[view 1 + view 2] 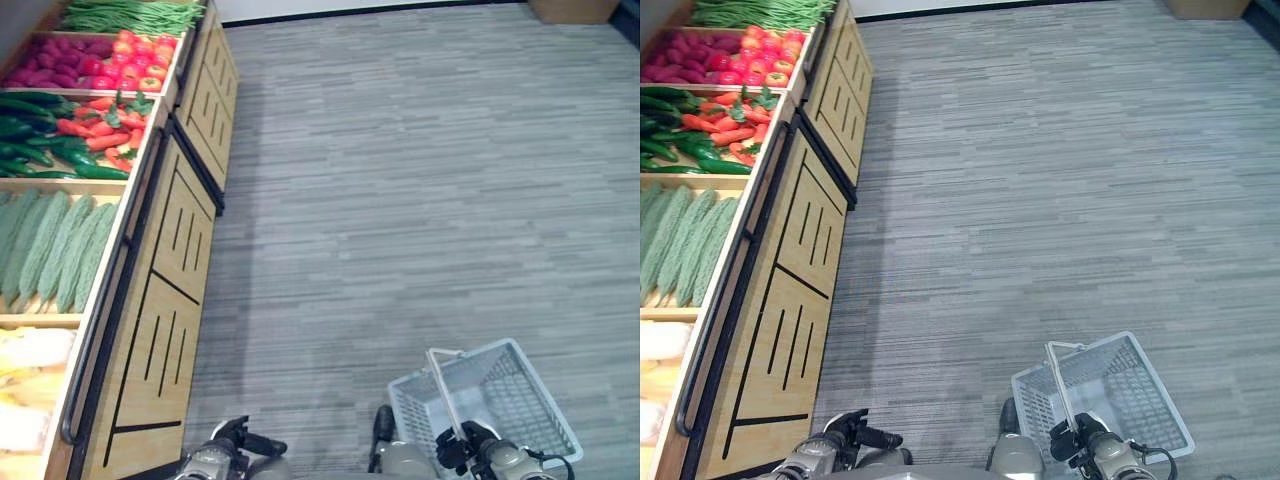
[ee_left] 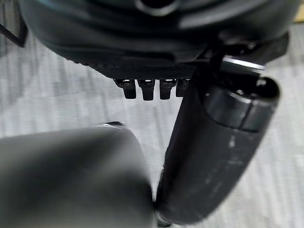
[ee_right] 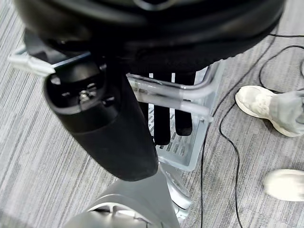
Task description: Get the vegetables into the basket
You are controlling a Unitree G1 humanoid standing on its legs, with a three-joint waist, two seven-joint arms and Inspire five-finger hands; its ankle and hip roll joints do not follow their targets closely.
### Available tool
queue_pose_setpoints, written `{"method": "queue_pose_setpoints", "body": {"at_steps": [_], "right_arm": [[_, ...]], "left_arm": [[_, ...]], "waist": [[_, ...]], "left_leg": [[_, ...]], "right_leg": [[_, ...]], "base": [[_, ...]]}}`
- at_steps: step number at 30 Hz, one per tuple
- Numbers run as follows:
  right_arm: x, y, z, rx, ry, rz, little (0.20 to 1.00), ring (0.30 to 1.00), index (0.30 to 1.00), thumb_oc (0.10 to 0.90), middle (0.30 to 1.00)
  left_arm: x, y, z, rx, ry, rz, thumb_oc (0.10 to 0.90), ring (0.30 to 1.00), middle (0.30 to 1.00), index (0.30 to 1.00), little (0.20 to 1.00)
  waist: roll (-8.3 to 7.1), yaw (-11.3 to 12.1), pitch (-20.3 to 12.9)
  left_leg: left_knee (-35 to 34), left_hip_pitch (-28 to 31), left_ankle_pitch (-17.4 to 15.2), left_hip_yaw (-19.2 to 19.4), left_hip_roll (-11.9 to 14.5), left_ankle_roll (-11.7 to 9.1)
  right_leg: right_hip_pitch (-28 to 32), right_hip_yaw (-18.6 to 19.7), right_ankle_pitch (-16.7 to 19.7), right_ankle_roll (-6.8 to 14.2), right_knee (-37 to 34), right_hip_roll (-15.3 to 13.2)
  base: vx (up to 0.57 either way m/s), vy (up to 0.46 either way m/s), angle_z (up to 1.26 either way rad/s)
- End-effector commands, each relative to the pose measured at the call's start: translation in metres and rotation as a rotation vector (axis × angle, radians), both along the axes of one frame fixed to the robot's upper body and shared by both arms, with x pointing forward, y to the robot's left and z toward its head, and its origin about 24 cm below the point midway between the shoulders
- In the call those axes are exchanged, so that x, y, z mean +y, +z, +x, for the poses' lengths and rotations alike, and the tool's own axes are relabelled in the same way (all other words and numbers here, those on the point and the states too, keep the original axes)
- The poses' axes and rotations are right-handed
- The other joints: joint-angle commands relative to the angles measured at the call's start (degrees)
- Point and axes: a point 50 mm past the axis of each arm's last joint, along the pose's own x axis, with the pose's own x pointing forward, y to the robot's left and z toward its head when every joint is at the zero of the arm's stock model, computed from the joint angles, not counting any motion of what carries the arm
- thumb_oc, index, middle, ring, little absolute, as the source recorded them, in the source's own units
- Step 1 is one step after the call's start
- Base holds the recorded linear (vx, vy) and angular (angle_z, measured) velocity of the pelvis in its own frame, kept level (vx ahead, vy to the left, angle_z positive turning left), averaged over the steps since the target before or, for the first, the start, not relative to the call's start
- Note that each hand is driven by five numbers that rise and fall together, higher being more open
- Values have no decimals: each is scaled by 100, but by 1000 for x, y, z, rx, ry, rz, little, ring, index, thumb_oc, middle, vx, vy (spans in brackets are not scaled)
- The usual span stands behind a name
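A pale grey plastic basket [image 1: 545, 388] hangs low at the right, just above the grey floor and with nothing inside. My right hand [image 3: 164, 124] is shut on its clear handle [image 3: 167, 94], also seen as right hand [image 1: 472, 441]. My left hand [image 1: 232, 441] hangs at the lower left beside the shelf, fingers [image 2: 147, 88] relaxed and holding nothing. The vegetables lie in bins on the wooden shelf at the left: pale green bitter gourds [image 1: 55, 250], red peppers [image 1: 110, 128], dark green peppers [image 1: 28, 128], tomatoes [image 1: 138, 58] and green beans [image 1: 130, 14]. Both hands are well short of the bins.
The wooden shelf front [image 1: 170, 265] with a black rail runs along the left. Purple vegetables [image 1: 55, 60] and pale yellow produce [image 1: 30, 380] fill other bins. A person's white shoes [image 3: 263, 102] stand on the floor near the basket. Open grey floor [image 1: 420, 180] stretches ahead.
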Motion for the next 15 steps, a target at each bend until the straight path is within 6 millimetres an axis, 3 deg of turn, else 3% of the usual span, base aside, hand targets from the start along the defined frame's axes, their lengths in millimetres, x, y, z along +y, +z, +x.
{"method": "queue_pose_setpoints", "body": {"at_steps": [1,2,3,4,8,15], "right_arm": [[0,-2,-6,15,-21,20,300,300,300,400,300],[-1,-2,-7,21,-12,14,300,300,300,400,300],[-1,-2,-8,22,-12,13,300,300,300,400,300],[-2,-1,-7,20,4,2,300,300,300,400,300],[4,-3,-6,18,8,10,300,300,300,400,300],[12,-9,-15,46,-6,25,300,300,300,400,300]], "left_arm": [[7,5,10,-26,-44,29,900,1000,1000,1000,1000],[6,3,6,-6,-67,36,900,1000,1000,1000,1000],[6,3,5,-5,-68,36,900,1000,1000,1000,1000],[3,2,3,4,-93,48,900,1000,1000,1000,1000],[5,0,-2,20,-86,58,900,1000,1000,1000,1000],[8,-1,-7,34,-88,69,900,1000,1000,1000,1000]], "waist": [[-195,77,-43],[-135,148,-111],[-137,161,-103],[-66,273,-127],[10,213,-198],[-15,187,-272]], "left_leg": [[-277,-131,568,801,-95,274],[-1132,-238,335,775,-72,382],[-1174,-189,338,793,-82,384],[-1828,-469,453,578,-73,399],[-2097,-144,381,676,-92,408],[-2264,243,200,770,-217,540]], "right_leg": [[-4,331,45,473,106,-52],[46,394,-2,574,49,-33],[66,407,-16,583,52,-40],[153,518,-101,662,-8,-48],[192,699,-178,646,-8,-7],[360,855,-242,616,12,-39]], "base": [[248,55,5],[254,57,6],[311,88,4],[167,50,-3],[122,41,-30],[77,69,-23]]}}
